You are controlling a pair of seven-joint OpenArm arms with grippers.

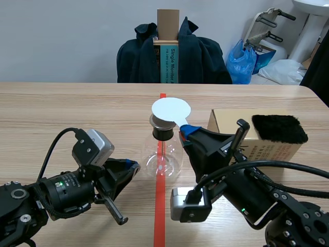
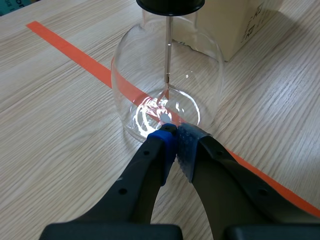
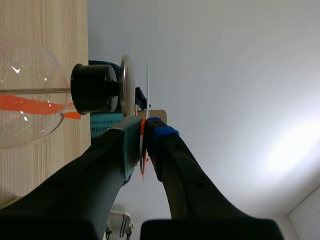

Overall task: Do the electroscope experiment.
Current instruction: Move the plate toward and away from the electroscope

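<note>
The electroscope [image 1: 163,157] is a clear, round-bellied glass flask with a black stopper [image 1: 163,133], a metal plate [image 3: 127,85] on top and a thin rod [image 2: 169,55] hanging inside; it stands upright on the red tape line. A white round disc [image 1: 170,109] lies flat just above the plate, not touching it, with its short stem at 4 o'clock pinched in the right gripper [image 1: 187,129]. A black furry pad [image 1: 279,128] rests on a cardboard box [image 1: 222,121] at the flask's 3 o'clock.

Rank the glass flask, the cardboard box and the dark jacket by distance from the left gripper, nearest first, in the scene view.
1. glass flask, right beside the left gripper.
2. cardboard box, farther to the right.
3. dark jacket, farthest back.
</note>
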